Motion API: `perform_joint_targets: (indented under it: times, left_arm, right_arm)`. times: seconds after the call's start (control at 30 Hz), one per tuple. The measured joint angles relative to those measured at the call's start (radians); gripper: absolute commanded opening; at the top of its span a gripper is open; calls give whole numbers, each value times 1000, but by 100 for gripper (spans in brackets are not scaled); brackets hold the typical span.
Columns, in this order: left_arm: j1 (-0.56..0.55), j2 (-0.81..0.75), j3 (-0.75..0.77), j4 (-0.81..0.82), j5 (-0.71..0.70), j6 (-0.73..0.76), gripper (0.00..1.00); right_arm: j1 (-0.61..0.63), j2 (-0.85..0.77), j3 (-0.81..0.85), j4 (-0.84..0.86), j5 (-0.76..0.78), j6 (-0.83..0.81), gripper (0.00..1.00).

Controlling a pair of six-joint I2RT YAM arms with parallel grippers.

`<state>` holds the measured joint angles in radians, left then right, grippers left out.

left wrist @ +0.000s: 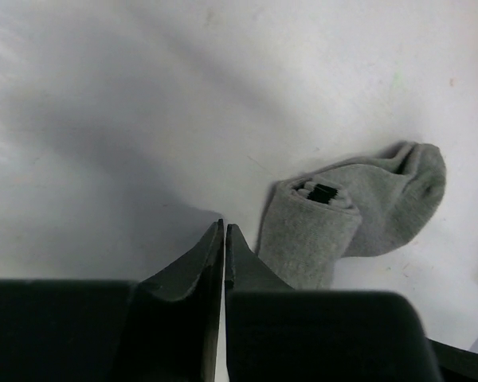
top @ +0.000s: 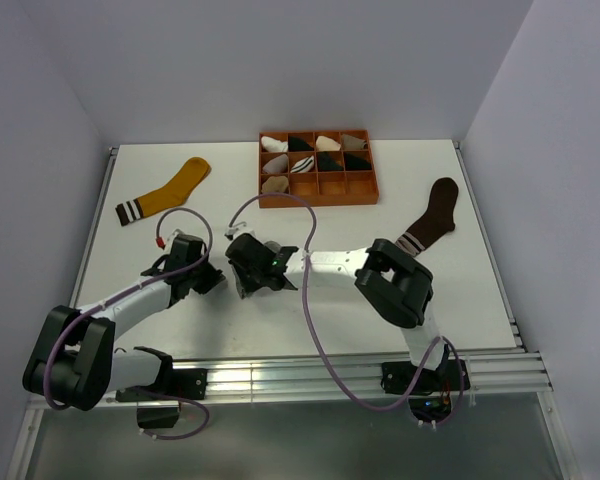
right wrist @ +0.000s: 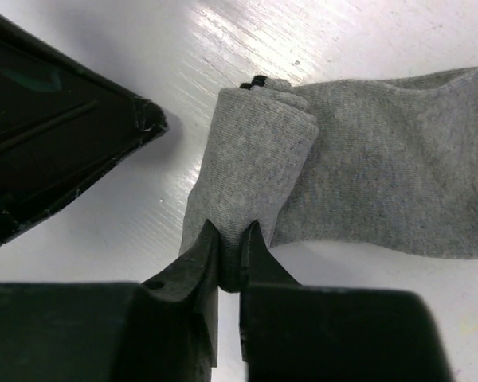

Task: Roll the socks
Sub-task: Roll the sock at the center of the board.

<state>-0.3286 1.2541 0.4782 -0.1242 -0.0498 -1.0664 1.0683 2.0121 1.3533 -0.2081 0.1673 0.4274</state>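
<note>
- White table [top: 460,290]: carries every item below.
- Mustard-yellow sock [top: 170,192]: flat, far left.
- Orange tray [top: 320,201]: compartmented, far centre.
- Dark brown sock [top: 432,218]: flat, right side.
- Grey sock [right wrist: 366,159]: partly rolled.

grey sock [right wrist: 382,159]; mustard sock [top: 175,190], brown sock [top: 438,212], both w/ striped cuffs.

The tray [top: 318,202] sits far centre on the surface [top: 480,290] — left sock [top: 170,193] to its left, right sock [top: 435,218] to its right. The middle sock [left wrist: 358,215] lies nearer.
</note>
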Motion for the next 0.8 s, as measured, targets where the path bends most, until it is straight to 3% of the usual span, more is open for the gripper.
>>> perform_joint_targets:
  times: [0.23, 0.47, 0.8]
  left_arm:
    - [6, 68, 34, 39, 57, 28, 15]
    - [53, 161, 142, 64, 144, 85, 37]
    - [61, 295, 187, 109, 267, 144, 36]
  right_arm:
    - [-21, -52, -90, 79, -64, -104, 0]
    - [-23, -67, -124, 123, -123, -247, 0]
    - [-24, -79, -147, 148, -160, -376, 0]
